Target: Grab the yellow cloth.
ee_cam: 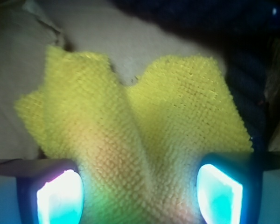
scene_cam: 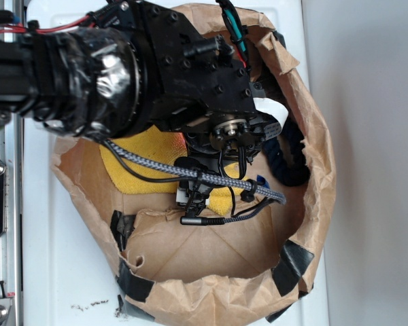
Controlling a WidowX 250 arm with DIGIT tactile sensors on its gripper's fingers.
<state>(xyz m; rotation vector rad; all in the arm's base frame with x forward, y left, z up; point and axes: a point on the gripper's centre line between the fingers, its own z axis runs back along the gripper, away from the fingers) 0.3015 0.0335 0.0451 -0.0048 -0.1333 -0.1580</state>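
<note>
- The brown paper bag (scene_cam: pixel 306 163) fills most of the exterior view, its rolled walls ringing the work area on the white tabletop (scene_cam: pixel 61 285). That wall is your limit on every side.
- Your arm (scene_cam: pixel 122 68) reaches in from the upper left of the frame and hides the middle of the bag floor.
- The yellow cloth (ee_cam: pixel 130 116) lies on the bag floor at centre, directly under the wrist. In the wrist view it spans the middle of the frame and runs down between the two lit fingers (ee_cam: pixel 60 198).
- The gripper (ee_cam: pixel 140 196) has its fingers spread, one at lower left, one at lower right — cloth between them, not yet pinched as far as you can see.
- Judged from this, the approach is done; closing and lifting remain.
- A dark navy rope (scene_cam: pixel 285 159) curls along the right wall, just beside the cloth's right edge. Keep the right finger off it.
- Open room is mainly upward — sideways travel meets paper quickly.
</note>
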